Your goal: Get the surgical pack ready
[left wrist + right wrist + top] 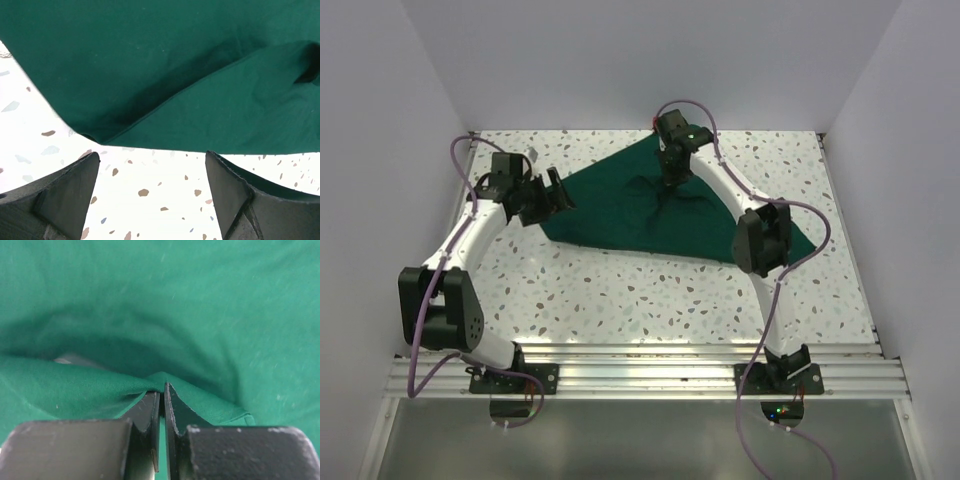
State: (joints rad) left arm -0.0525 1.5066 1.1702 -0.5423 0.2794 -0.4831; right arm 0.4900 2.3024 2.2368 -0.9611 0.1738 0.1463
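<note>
Bright, even white light fills the overhead view. The speckled bench (620, 300) looks crisp, with only faint soft shadows beside the arms (480, 240) and a pale sheen on the metal rail (650, 368) along the lower edge. In the left wrist view the bench washes out towards the left, and deep shadow sits under the fold of the green drape (150, 50). The right wrist view softens towards the top, with a shaded hollow at centre left.

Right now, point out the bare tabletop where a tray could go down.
Widest free patch: the table between the drape's near edge and the rail, from left arm to right arm. Smaller patch: far right corner, beyond that arm. Crowded: the drape's left corner by the open left jaws, and its middle, pinched by the right jaws.
</note>
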